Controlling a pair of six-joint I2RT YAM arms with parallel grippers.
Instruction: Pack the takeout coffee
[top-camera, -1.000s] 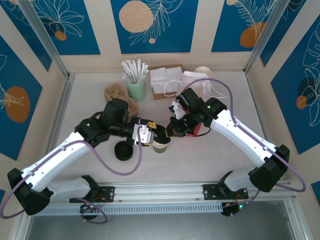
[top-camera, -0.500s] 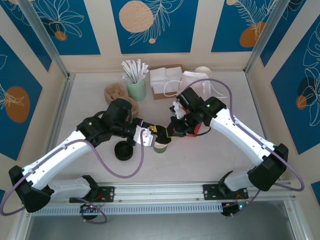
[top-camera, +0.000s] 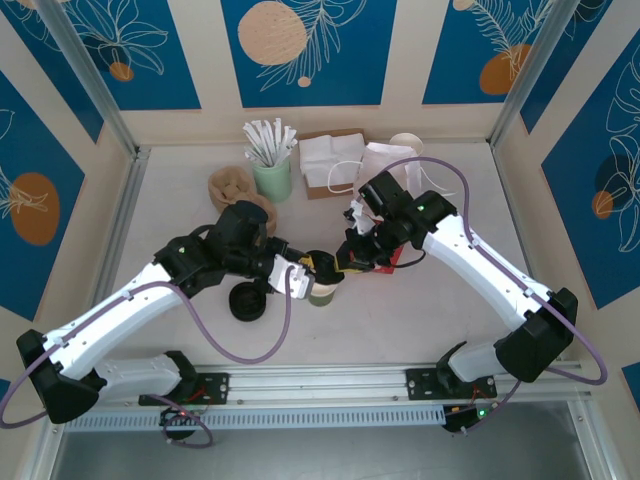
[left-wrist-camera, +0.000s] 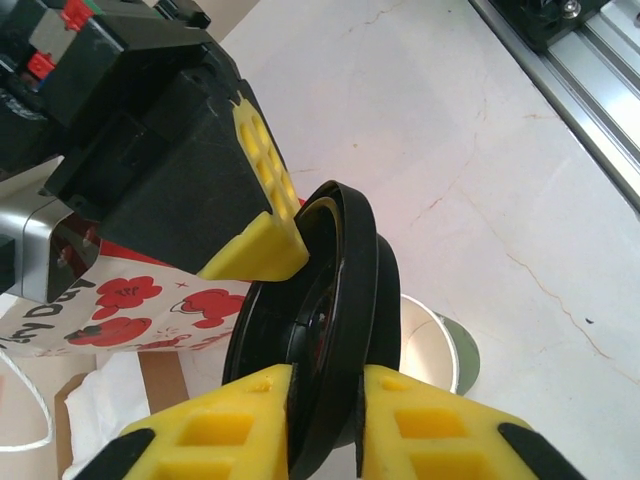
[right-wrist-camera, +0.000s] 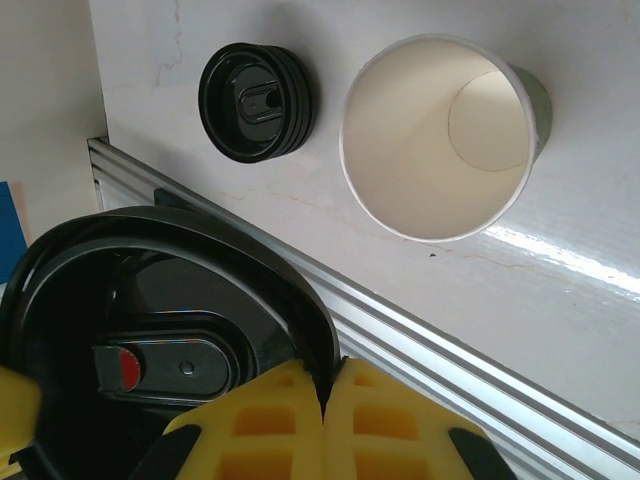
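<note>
The takeout coffee's cup (top-camera: 320, 293), olive-green outside and white inside, stands open and lidless on the table; it also appears as the cup (right-wrist-camera: 440, 140) and the cup (left-wrist-camera: 432, 338) in the wrist views. Just above it a black lid (left-wrist-camera: 330, 270) hangs on edge between both grippers. My left gripper (top-camera: 308, 268) has its yellow pads pressed on the lid's lower rim, left gripper (left-wrist-camera: 325, 378). My right gripper (top-camera: 343, 262) pinches the opposite rim, right gripper (right-wrist-camera: 325, 385), with the lid (right-wrist-camera: 150, 300) filling its lower left.
A low stack of black lids (top-camera: 246, 300) sits left of the cup. The red-and-white bag (left-wrist-camera: 130, 300) lies behind the right gripper. Stirrers in a green cup (top-camera: 270, 168), napkins (top-camera: 328, 160) and white cups (top-camera: 407, 143) line the back. A metal rail (top-camera: 320, 385) runs along the near edge.
My left gripper's jaws have closed in on the black lid and edged right toward the right gripper. The right gripper has stayed shut on the lid, almost still.
</note>
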